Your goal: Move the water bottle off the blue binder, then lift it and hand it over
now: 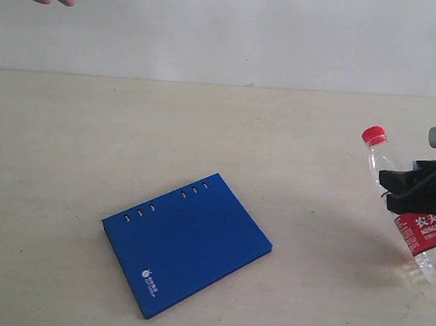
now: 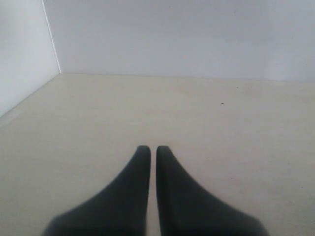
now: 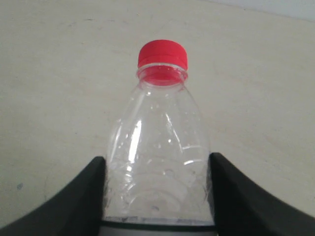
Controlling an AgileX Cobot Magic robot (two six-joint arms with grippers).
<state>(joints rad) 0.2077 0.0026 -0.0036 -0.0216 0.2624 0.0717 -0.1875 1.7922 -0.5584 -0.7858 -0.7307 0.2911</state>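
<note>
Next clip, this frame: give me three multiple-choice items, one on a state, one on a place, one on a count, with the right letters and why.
1. How does the left gripper stand? A wide open; B shut, nothing in it; C clamped on a pen.
2. Where is the water bottle? A lying on the blue binder; B in the left gripper; C in the right gripper, clear of the binder.
3. How many holes run along the binder's edge? A six; B four; C eight.

Answers:
1 B, its tips almost meet with nothing between them.
2 C, the right gripper flanks the bottle's clear body, and the binder's cover lies bare.
3 A, the holes sit in two groups of three.
</note>
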